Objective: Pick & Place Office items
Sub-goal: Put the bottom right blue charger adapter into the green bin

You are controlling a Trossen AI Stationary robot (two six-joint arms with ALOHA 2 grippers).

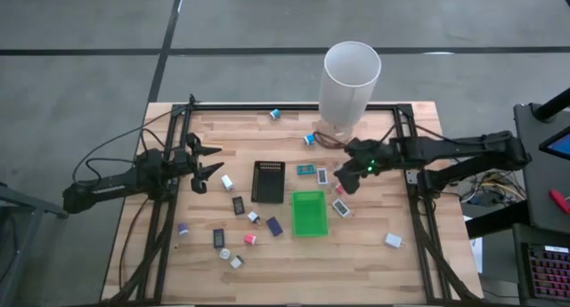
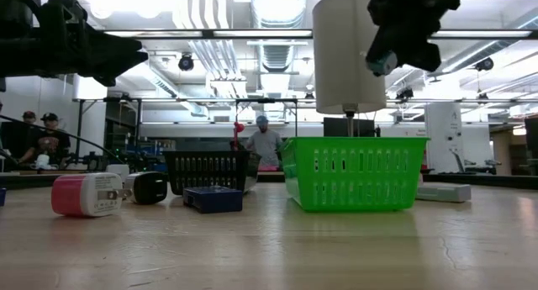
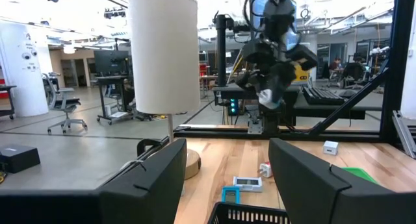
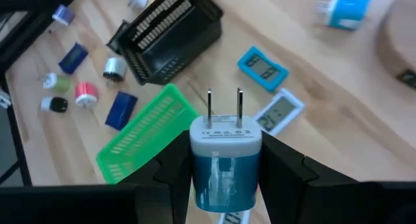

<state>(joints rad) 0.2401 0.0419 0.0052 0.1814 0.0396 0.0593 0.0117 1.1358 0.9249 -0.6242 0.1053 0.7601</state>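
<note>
My right gripper (image 1: 349, 176) hangs above the table just beyond the green tray (image 1: 309, 213), shut on a blue-and-white plug block (image 4: 224, 165) with two metal prongs. Far off at the table's left, my left gripper (image 1: 212, 162) stands open and holds nothing. The black ribbed tray (image 1: 267, 181) sits left of the green one. Several small office items lie flat on the wood: a teal packet (image 4: 262, 67), a white packet (image 4: 277, 110), a pink-red block (image 1: 250, 239), a dark blue piece (image 1: 274, 226) and a white block (image 1: 394, 241). My right gripper pinches the plug block by its two blue side faces (image 4: 198, 178) between its two fingers (image 4: 170, 169). The fingers slant down from the table's right side. The block is lifted clear of the table, and its white end with the prongs (image 4: 224, 107) points away from the gripper.
A tall white cylinder lamp (image 1: 350, 84) stands on a wooden base at the table's far edge, close behind my right gripper. A blue block (image 1: 310, 139) lies near it, another (image 1: 275, 114) at the far edge. People stand in the room beyond the table.
</note>
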